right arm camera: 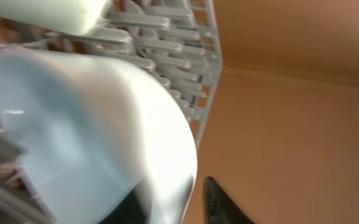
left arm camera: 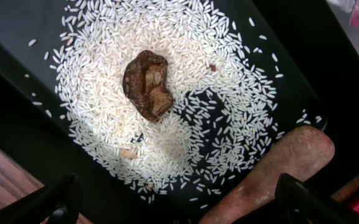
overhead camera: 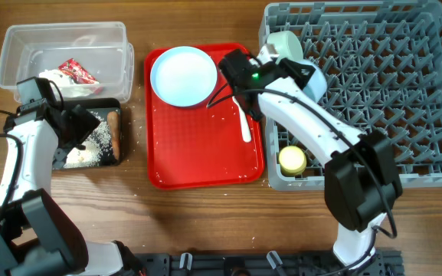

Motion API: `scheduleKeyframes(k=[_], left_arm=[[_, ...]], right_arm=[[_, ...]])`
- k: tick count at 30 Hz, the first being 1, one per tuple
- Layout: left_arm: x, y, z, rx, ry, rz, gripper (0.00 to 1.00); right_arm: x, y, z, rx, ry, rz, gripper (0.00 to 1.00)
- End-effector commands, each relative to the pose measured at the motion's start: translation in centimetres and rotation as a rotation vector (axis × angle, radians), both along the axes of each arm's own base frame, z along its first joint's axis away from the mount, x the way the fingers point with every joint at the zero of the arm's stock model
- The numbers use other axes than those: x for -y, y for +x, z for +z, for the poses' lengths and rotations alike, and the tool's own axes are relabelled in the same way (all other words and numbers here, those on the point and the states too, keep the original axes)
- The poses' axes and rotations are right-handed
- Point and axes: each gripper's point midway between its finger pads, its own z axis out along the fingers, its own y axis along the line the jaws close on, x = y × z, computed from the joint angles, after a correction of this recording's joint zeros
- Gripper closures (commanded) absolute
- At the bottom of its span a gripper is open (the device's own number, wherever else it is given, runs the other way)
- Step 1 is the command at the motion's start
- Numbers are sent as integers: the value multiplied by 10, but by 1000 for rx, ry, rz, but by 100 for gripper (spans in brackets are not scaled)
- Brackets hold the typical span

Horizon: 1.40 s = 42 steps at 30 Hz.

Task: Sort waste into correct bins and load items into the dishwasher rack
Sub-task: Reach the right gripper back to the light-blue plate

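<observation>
your right gripper [right arm camera: 174,205] straddles the rim of a glossy pale blue-green bowl [right arm camera: 73,137] tilted among the rack [right arm camera: 167,34] pegs; you can't tell if it grips. left gripper [left arm camera: 182,196] gapes empty over the rice [left arm camera: 104,124].

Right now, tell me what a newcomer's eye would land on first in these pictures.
The bright red serving tray at the table's centre stands out first, carrying a pale round plate and a white plastic spoon. To its right, the big grey dishwasher rack holds a small yellow cup in the corner beside that tray. In the left wrist view, a brown food lump sits on white rice in the black tray.
</observation>
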Motion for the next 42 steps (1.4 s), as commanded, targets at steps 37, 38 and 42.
scheduleKeyframes(k=[37, 38, 42], left_arm=[[0, -1, 0, 2, -3, 0, 0], [0, -1, 0, 2, -3, 0, 0], [0, -1, 0, 2, -3, 0, 0]], right_arm=[[-231, 27, -3, -54, 1535, 79, 16], [-231, 31, -15, -42, 1538, 36, 18], [-236, 40, -56, -47, 1550, -64, 27]])
